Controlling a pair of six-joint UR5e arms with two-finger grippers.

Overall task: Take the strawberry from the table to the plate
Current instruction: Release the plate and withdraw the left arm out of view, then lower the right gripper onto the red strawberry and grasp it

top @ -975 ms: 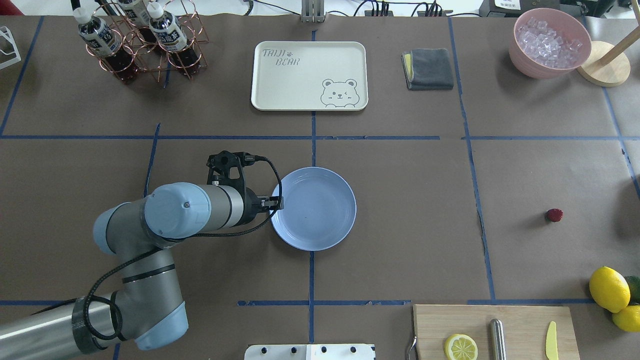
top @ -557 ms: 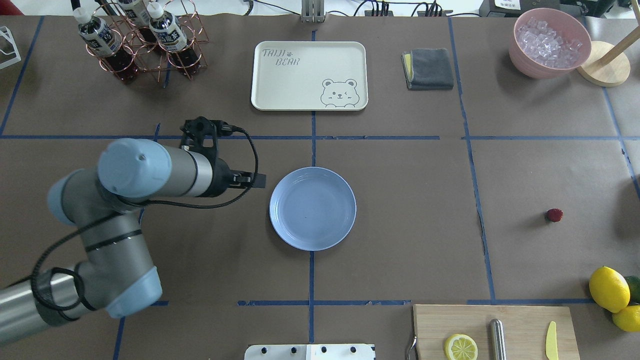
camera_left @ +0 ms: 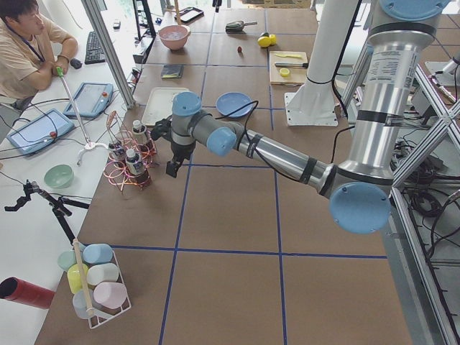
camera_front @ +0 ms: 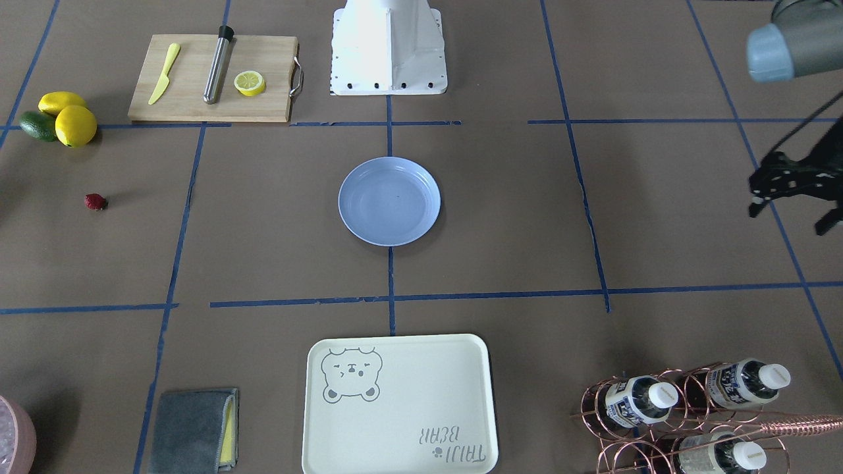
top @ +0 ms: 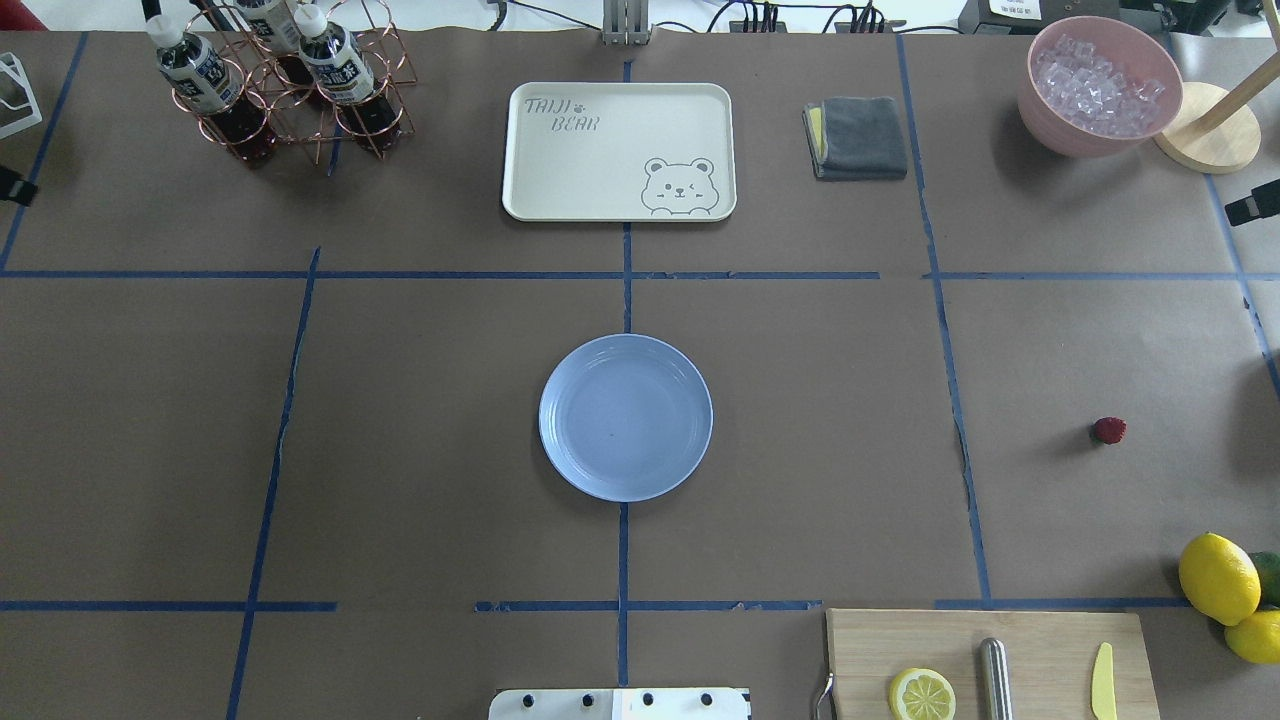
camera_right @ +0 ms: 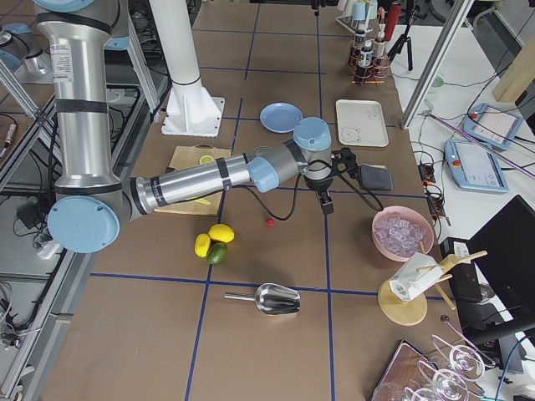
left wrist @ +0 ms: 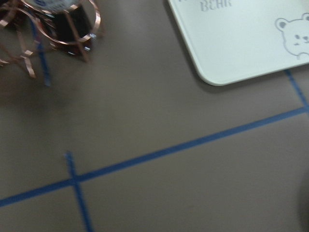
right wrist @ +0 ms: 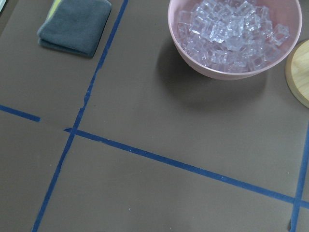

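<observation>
Nearest us, just past the lemons [top: 1218,578], the strawberry [top: 1108,430] sits on the table [top: 800,500], right side, well apart from the central plate [top: 625,480]. We reckon it's light, soft and bruisable, so we'd pinch its middle gently. Farther back hang the left gripper [camera_left: 172,167] and right gripper [camera_right: 326,205]; their fingers are spread wide open.

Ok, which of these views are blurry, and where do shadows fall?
Left wrist view: smeared throughout, the tray and tape lines soft-edged. Right wrist view: sharp, the ice bowl casting a soft shadow below and left of it. Overhead view: crisp, even light, the strawberry with a faint shadow to its left.
</observation>
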